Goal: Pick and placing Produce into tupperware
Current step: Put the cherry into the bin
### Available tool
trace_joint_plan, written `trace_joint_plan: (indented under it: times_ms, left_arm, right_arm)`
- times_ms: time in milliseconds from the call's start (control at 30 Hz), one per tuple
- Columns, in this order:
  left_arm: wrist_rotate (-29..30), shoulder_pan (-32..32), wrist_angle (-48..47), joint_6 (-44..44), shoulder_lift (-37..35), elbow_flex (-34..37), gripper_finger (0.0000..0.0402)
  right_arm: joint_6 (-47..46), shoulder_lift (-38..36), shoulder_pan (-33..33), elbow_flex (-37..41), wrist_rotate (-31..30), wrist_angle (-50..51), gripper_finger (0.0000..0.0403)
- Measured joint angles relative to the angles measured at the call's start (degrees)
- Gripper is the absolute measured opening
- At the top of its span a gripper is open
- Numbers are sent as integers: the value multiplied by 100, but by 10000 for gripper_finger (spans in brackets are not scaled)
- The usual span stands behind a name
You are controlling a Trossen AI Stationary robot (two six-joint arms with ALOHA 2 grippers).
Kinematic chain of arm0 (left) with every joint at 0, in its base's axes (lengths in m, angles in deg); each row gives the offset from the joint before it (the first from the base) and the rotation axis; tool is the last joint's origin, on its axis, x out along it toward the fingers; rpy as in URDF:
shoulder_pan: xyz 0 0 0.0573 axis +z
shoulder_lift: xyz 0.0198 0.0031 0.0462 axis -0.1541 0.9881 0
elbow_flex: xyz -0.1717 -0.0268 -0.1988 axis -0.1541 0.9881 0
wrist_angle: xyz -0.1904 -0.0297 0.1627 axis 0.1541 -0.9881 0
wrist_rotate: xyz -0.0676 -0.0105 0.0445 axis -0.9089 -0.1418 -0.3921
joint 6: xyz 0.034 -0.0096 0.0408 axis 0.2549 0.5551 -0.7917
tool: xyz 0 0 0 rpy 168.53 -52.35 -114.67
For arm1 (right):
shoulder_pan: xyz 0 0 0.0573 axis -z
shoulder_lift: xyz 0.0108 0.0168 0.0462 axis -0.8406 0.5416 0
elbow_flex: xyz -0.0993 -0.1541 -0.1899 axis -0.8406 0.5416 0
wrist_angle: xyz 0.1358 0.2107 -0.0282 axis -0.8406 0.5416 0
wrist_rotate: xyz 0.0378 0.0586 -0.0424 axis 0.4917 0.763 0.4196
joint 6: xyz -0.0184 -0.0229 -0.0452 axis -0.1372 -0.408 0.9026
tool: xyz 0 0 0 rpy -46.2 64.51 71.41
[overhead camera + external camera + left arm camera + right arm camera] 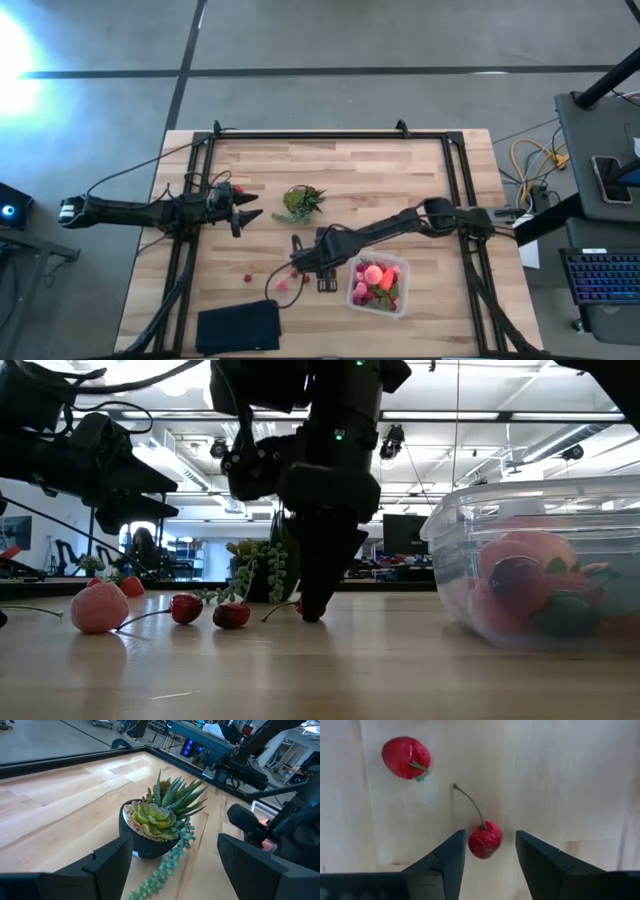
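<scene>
In the tupperware (380,288), several produce pieces are already stashed. On the tabletop (400,170), a cherry (485,839) is straddled by the half-open right claw (490,851), not yet pinched. Several berries are left; the left claw (247,213) is parked open.

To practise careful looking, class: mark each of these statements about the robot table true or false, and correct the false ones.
1. A cherry lies between the right gripper's fingers. True.
2. The tupperware is empty. False: it already holds produce, including a peach-pink piece.
3. The left gripper is shut on a berry. False: it is open, holds nothing and faces a potted succulent.
4. A second cherry lies loose on the table. True.
5. The black pad lies inside the tupperware. False: it lies on the table, apart from it.
</scene>
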Motion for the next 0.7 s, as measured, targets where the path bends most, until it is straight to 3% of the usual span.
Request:
trace_joint_plan:
  times_ms: [233,700]
  left_arm:
    - [-2,-2,0,0,9,0,277]
    - [0,-2,0,0,11,0,277]
  right_arm:
    - [-2,55,-25,-1,-5,-13,147]
    - [-195,79,-21,-167,-65,96,51]
